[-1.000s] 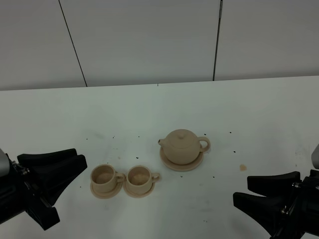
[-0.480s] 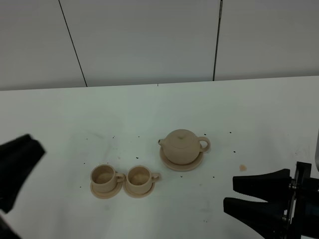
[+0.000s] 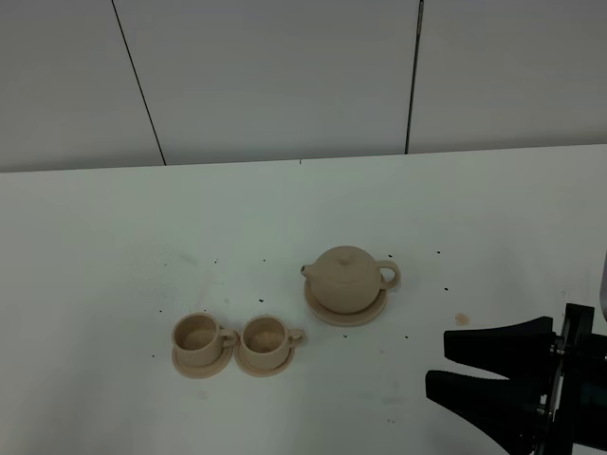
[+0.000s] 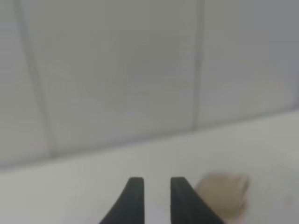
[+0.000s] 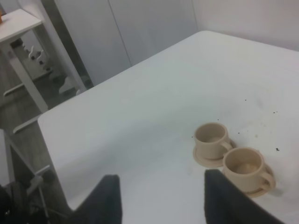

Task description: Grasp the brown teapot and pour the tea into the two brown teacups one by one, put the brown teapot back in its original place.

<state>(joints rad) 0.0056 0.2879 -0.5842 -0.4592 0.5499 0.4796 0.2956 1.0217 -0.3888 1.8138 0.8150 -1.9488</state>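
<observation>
Overhead view, as I see it from my console. The brown teapot (image 3: 346, 276) stands upright, lid on, on its wide saucer (image 3: 346, 320) near the middle of the white table (image 3: 455, 209). The left teacup (image 3: 197, 336) and right teacup (image 3: 266, 336) sit side by side on small saucers, apart from the pot (on its spout side). The right gripper (image 3: 467, 370) hovers wide open and empty. The left gripper (image 4: 156, 183) shows only in its wrist view, its jaws slightly apart and holding nothing.
</observation>
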